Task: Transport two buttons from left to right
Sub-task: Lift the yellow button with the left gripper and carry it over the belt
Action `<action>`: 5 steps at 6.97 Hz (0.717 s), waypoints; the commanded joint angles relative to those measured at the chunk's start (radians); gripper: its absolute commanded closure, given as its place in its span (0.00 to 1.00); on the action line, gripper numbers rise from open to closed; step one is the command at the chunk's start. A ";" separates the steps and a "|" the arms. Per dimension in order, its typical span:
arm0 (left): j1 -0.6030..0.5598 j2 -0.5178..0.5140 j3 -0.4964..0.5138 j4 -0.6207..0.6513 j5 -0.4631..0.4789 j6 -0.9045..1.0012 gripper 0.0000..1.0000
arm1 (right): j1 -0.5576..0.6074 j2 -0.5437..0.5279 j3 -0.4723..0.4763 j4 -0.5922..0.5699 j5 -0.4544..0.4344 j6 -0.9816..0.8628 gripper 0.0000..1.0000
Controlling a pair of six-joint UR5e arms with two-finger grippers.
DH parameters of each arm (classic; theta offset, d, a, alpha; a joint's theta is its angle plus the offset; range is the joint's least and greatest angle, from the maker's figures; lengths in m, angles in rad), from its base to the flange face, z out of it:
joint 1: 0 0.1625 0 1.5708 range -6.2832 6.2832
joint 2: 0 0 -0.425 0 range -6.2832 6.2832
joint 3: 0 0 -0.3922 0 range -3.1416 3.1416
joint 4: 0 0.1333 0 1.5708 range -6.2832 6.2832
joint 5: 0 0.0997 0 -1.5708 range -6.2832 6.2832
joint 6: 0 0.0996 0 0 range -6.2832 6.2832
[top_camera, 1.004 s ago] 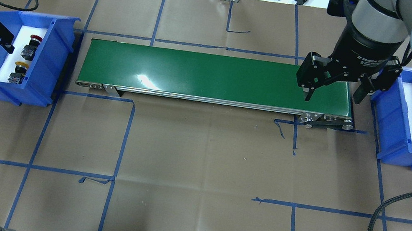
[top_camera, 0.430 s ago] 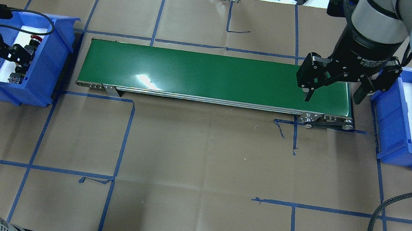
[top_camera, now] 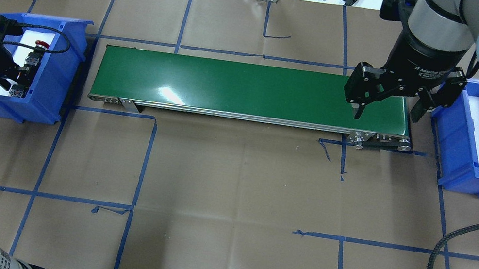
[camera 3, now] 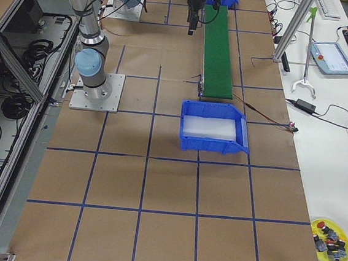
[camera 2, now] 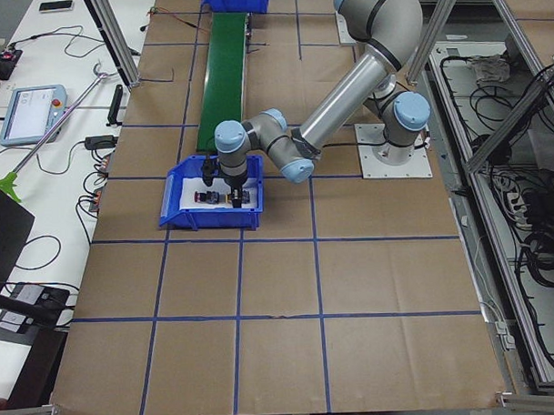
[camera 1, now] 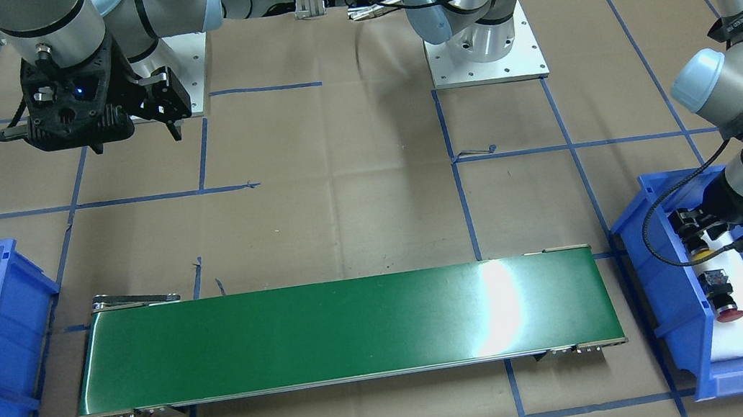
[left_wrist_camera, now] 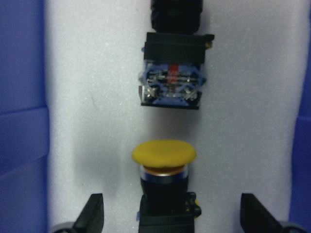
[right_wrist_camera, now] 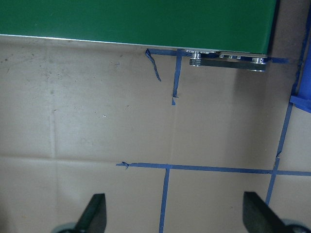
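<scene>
- I read the left hand (left_wrist_camera: 172, 217) as spread wide: in the left wrist view its two fingers (left_wrist_camera: 93, 213) stood on either side of the yellow button (left_wrist_camera: 164, 154), with bare foam showing between each finger and the button's black body.
- I logged the hand as lowered into the left bin (top_camera: 59, 68), gripping nothing.
- The yellow button lay on its side on the white foam liner (left_wrist_camera: 87, 97), its mushroom cap pointing away from the hand.
- The red button (camera 1: 721, 294) lay in the same bin, in line with the yellow one. Its contact block faced the yellow cap across a strip of bare foam, and its red cap pointed toward the bin's far end.
- The two buttons did not touch.
- The left bin sat just beside the left end of the green conveyor belt (top_camera: 252, 90).
- I read the right hand (top_camera: 386, 117) as spread wide too and gripping nothing. It hung above the tabletop on the near side of the belt's right end, fingers pointing down.
- The right wrist view looked down on the belt's near edge and the brown paper of the tabletop (top_camera: 236, 178), which was marked with blue tape lines.
- The right bin (top_camera: 446, 136), lined with white foam, stood just beside the belt's right end.
</scene>
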 commanded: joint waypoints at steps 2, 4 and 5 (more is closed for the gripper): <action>0.000 0.004 0.026 -0.014 -0.005 -0.001 0.91 | 0.000 0.000 0.000 0.002 0.000 0.000 0.00; 0.000 0.027 0.058 -0.055 -0.005 -0.001 0.94 | 0.000 0.000 0.000 0.002 0.000 0.000 0.00; 0.000 0.054 0.128 -0.165 -0.004 0.003 0.94 | 0.000 0.000 0.002 0.002 0.000 0.000 0.00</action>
